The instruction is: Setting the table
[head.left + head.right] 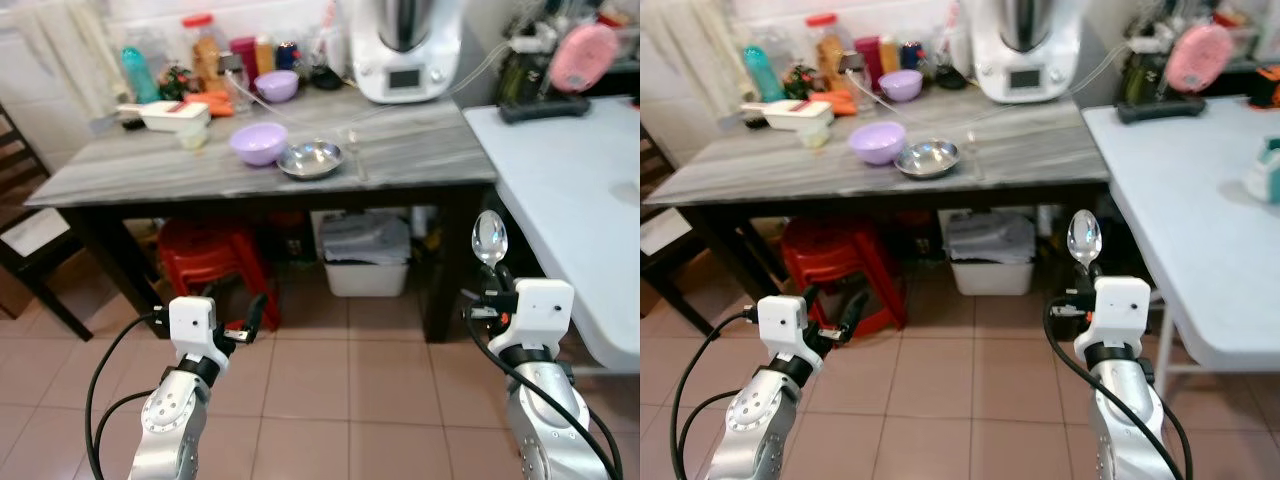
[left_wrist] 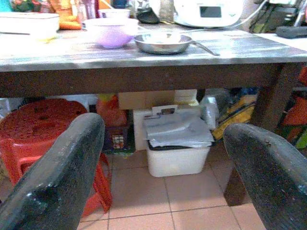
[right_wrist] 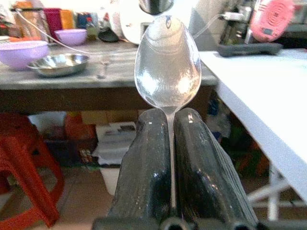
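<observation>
Spoon (image 3: 167, 64) stands upright, clamped in the right gripper (image 1: 492, 292), short of the table (image 1: 420, 150). Left gripper (image 2: 163, 167) gapes, holding nothing. Steel bowl (image 1: 311, 158) and fork (image 1: 354, 150) are already laid (spoon placement remains, I judge).

Red stool (image 1: 215, 262), white bin (image 1: 366, 256), white kitchen appliance (image 1: 405, 48)

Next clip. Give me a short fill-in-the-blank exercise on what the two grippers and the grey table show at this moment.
1. The right gripper is shut on a ____.
2. The left gripper is open and holds ____.
3. On the grey table, the steel bowl stands beside a ____ bowl nearer the robot's left.
4. Under the table, next to the white bin, stands a ____ stool.

Missing words: spoon; nothing; purple; red
</observation>
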